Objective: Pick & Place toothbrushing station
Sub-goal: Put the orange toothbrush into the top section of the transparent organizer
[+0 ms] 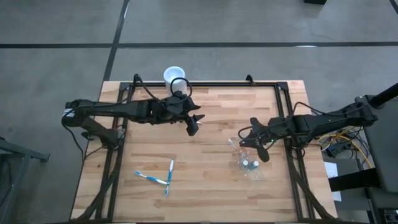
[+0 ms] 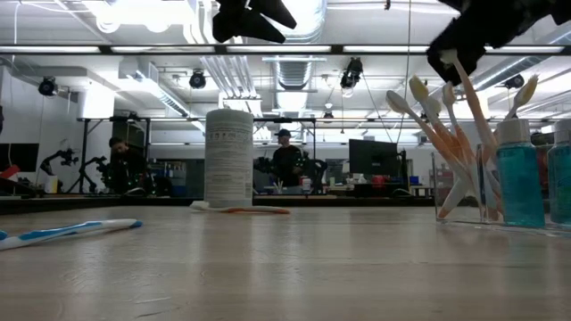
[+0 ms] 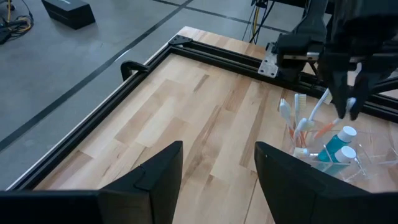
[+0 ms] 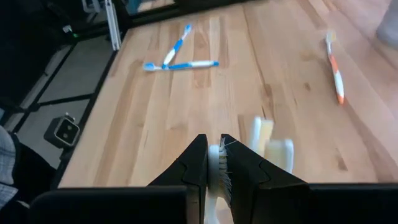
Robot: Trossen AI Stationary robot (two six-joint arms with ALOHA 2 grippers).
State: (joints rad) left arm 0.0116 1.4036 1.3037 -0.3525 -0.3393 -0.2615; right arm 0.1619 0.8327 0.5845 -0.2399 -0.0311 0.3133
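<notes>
Right wrist view: right gripper (image 4: 213, 167) apparently clamping a toothbrush (image 4: 219, 177) head.

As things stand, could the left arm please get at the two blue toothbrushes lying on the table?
Probably yes. The left tool hangs open and empty above mid-table, and the blue toothbrushes lie flat on bare wood with nothing around them. The right tool is busy at the clear cup, well aside.
</notes>
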